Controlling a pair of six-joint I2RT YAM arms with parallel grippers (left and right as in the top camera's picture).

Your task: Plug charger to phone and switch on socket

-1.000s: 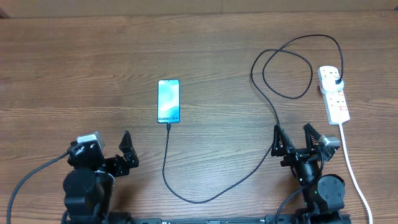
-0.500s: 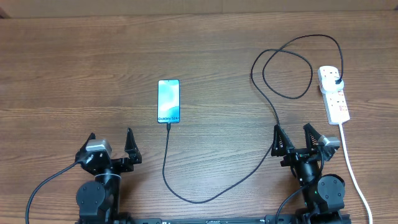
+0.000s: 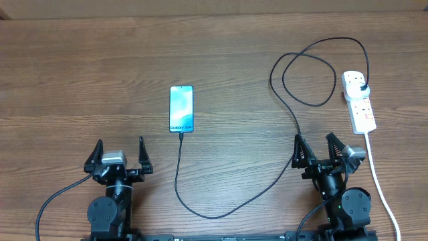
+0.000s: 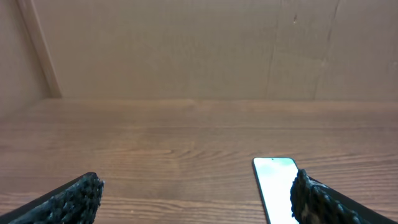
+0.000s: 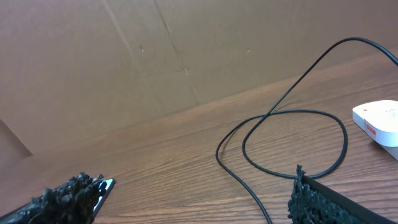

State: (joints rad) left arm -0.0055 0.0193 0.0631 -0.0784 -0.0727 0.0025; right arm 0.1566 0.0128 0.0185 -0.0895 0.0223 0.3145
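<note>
Table (image 3: 80,67): I am looking down on brown wood grain carrying everything.
Charger (image 3: 176,174): I am tracing it from its black plug in the power strip's far end, through a loop, to the phone's near edge, where its tip is touching.
Power strip (image 3: 359,107): it is lying far right, its white cord (image 3: 378,184) running toward me.
Phone (image 3: 181,108): it is lying flat, screen glowing, well apart from both grippers.
Left gripper (image 3: 120,142): I am seeing its jaws spread wide, holding nothing.
Right gripper (image 3: 313,138): it is gaping too, empty, with the charger passing just beside it.

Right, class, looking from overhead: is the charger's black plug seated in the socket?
Yes, the charger's black plug sits in the white socket, near its far end.
</note>
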